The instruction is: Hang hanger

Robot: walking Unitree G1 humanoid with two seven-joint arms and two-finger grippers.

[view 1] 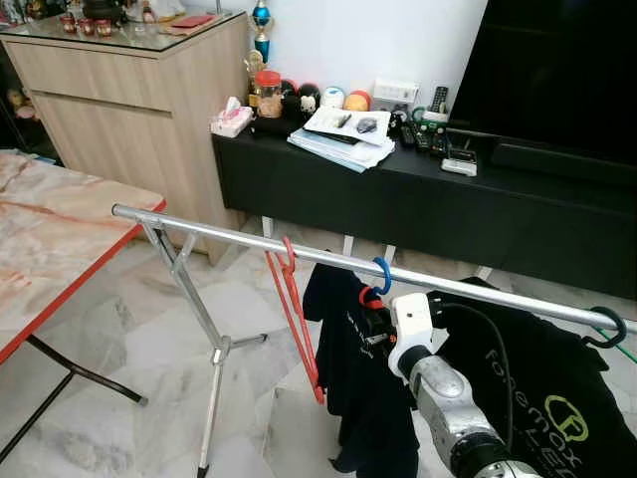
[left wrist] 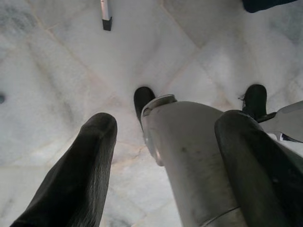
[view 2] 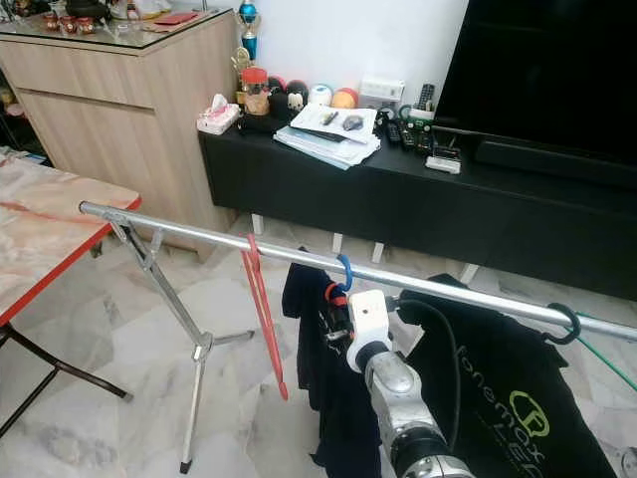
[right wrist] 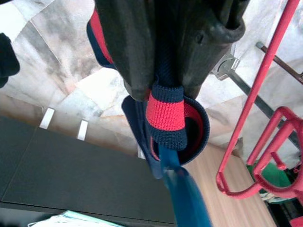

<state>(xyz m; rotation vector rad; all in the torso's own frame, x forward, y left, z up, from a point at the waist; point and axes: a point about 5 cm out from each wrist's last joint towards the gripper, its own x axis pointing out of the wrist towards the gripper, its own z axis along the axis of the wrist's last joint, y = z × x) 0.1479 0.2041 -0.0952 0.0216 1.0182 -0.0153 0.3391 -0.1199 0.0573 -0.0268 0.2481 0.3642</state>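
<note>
Silver rail [view 1: 249,239] ran across the scene on a tripod stand [view 1: 214,349], over marble floor [view 1: 129,329]. A red hanger [view 1: 295,309] hung bare on it. Beside that, a blue hanger [view 1: 381,270] carrying a dark shirt [view 1: 353,378] was hooked on the rail. Right gripper [right wrist: 182,85] had its fingers clamped on the shirt's red-striped collar [right wrist: 165,116] (just below the blue hook). Left gripper [left wrist: 165,142] pointed at the floor, fingers spread apart, empty.
</note>
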